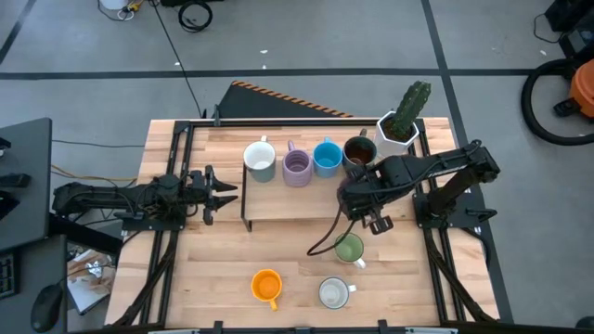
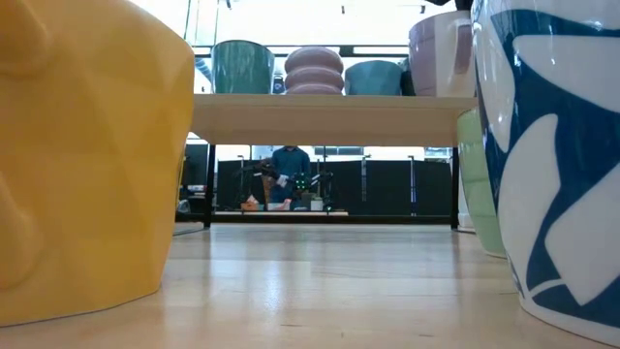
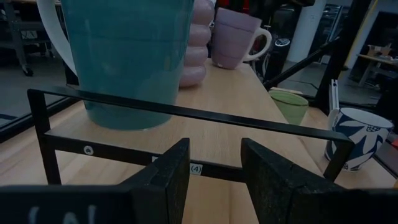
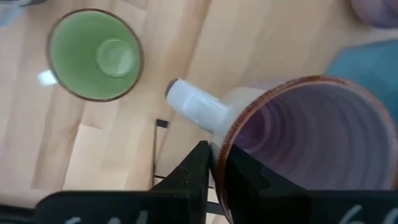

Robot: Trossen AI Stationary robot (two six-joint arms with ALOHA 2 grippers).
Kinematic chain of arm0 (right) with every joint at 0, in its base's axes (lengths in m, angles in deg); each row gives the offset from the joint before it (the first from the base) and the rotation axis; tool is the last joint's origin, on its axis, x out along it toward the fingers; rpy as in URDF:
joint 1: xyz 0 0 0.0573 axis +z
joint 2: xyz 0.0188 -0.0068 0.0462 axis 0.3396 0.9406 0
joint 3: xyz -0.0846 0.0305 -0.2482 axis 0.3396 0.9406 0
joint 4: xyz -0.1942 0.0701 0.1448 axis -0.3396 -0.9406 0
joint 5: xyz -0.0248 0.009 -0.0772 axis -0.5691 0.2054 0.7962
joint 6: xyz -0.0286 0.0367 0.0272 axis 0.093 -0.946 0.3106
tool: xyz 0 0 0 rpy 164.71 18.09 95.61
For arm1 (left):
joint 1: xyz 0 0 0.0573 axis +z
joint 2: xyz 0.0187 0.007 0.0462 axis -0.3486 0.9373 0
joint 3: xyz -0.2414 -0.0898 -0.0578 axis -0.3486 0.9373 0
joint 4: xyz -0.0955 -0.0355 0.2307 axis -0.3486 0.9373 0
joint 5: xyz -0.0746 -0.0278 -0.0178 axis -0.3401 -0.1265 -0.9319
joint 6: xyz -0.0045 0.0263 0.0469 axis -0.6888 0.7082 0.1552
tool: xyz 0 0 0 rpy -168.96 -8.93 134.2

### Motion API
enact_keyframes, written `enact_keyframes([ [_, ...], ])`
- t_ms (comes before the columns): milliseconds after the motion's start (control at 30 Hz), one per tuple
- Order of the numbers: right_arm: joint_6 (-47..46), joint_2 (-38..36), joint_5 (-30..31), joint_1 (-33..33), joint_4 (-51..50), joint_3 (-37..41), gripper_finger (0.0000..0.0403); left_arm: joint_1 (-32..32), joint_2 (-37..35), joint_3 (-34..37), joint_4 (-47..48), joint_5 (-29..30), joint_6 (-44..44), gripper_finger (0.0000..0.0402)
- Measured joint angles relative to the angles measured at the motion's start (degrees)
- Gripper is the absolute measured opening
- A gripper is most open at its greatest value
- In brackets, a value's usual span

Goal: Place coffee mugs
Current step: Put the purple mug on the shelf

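On the shelf (image 1: 278, 209), four mugs (image 1: 296, 167) stand in a row along its back edge. A planter (image 1: 397, 130) sits just past the row's right end. Three mugs (image 1: 266, 285) stand on the table (image 1: 213, 269) in front of the shelf.

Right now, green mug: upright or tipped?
Upright. The green mug shows its round open mouth straight up to the right wrist camera, and it looks empty inside. It stands on the table, in front of the shelf.

L claw (image 1: 225, 193) open, idle; R claw (image 1: 351, 197) closed on a mug's rim at the shelf's right end.
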Motion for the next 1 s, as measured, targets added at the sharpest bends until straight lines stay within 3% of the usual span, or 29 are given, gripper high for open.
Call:
enact_keyframes([
  [567, -3.2, 0.0, 3.3, 0.1, 0.1, 0.0, 0.0132, 0.0, 0.0, 0.0, 0.0, 0.0, 0.0, 0.0149],
  [1000, -5.3, 0.0, 3.6, 1.2, 0.0, 0.0, 0.017, 0.0, 0.0, 0.0, 0.0, 0.0, 0.2, 0.0149],
])
